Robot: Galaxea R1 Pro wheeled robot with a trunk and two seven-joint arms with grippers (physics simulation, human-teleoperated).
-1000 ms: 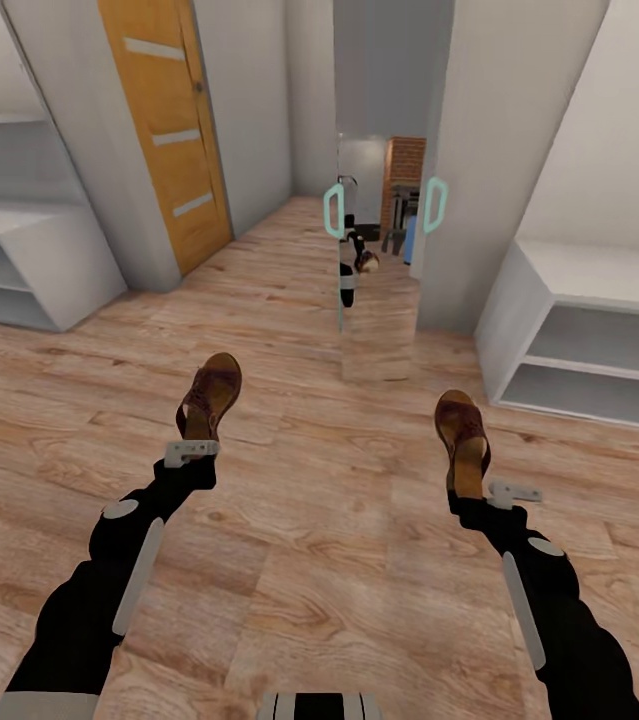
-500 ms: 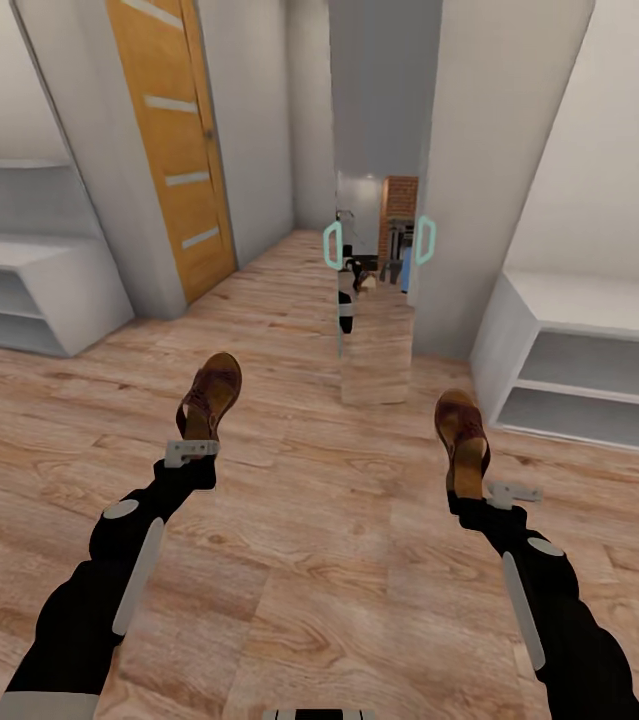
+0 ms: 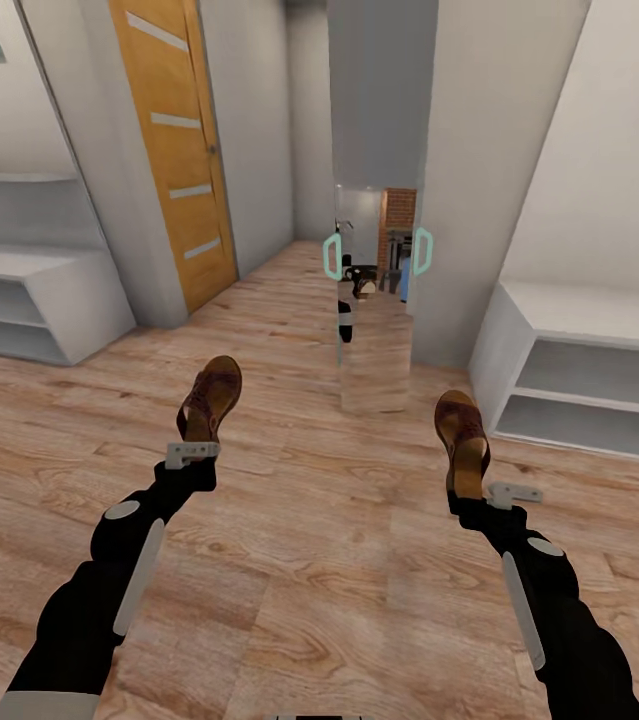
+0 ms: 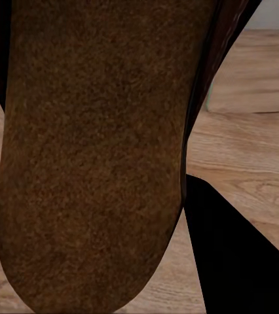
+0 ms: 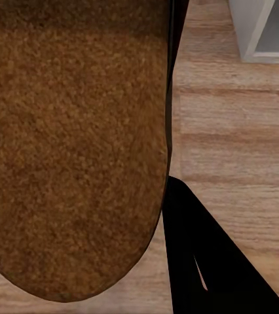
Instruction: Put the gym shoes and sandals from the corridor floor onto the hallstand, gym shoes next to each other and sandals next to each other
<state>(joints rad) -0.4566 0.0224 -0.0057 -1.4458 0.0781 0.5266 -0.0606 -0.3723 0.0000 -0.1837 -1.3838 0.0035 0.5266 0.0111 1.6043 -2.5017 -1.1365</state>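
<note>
Each tool pinches 1 sandal: left tool [image 3: 193, 450] holds the left sandal [image 3: 211, 396], right tool [image 3: 484, 492] the right sandal [image 3: 460, 430]; both are off the corridor floor [image 3: 339, 560], and racking on the hallstand [image 3: 569, 370] remains.

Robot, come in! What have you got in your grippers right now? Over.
Left gripper holding one sandal. Right gripper holding the other sandal. Hallstand ahead right, bare floor between.

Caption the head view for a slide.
Each gripper, left and right, holds a sandal (left, right) above the floor; a grey rack stands at right.
</note>
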